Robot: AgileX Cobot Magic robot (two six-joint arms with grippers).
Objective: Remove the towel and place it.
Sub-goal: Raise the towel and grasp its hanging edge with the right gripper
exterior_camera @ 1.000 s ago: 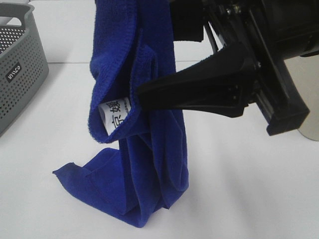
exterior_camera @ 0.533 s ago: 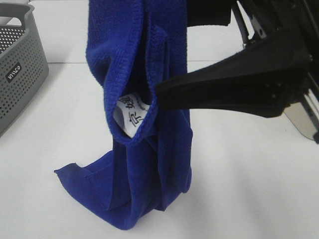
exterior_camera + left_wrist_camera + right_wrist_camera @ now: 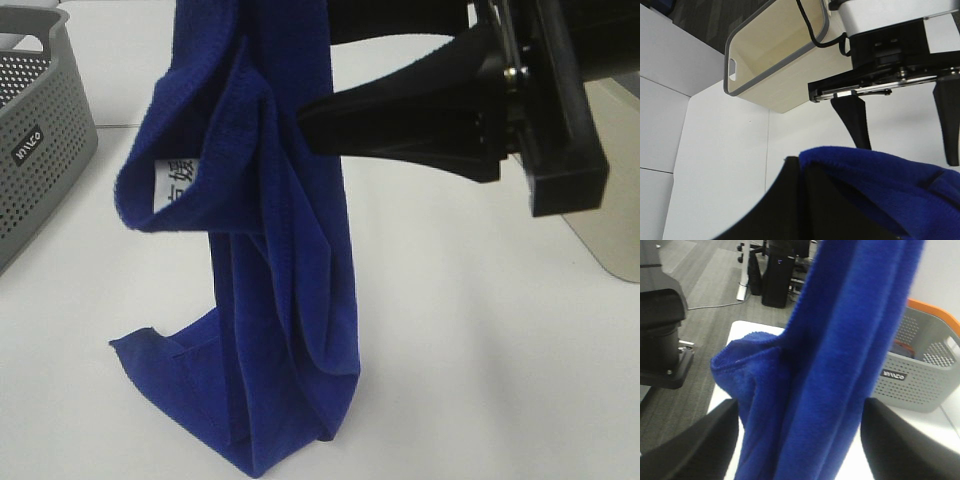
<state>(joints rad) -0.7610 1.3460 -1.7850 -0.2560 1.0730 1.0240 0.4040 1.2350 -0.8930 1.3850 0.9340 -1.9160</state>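
Observation:
The royal-blue towel hangs down from above the exterior view, and its lower end lies crumpled on the white table. A white label shows in a fold. The left gripper is shut on the towel at its top, outside the exterior view. The right gripper is open, with the hanging towel between its spread fingers. One black finger reaches in from the right and touches the towel's edge. Both of its fingers show apart in the left wrist view.
A grey perforated basket stands at the left edge of the table; it has an orange rim in the right wrist view. A beige bin stands on the right. The table's far edge drops to an office floor.
The folded part of the towel with the label has risen and swung left. The right gripper's finger has moved up along the towel. The lower end stays on the table.

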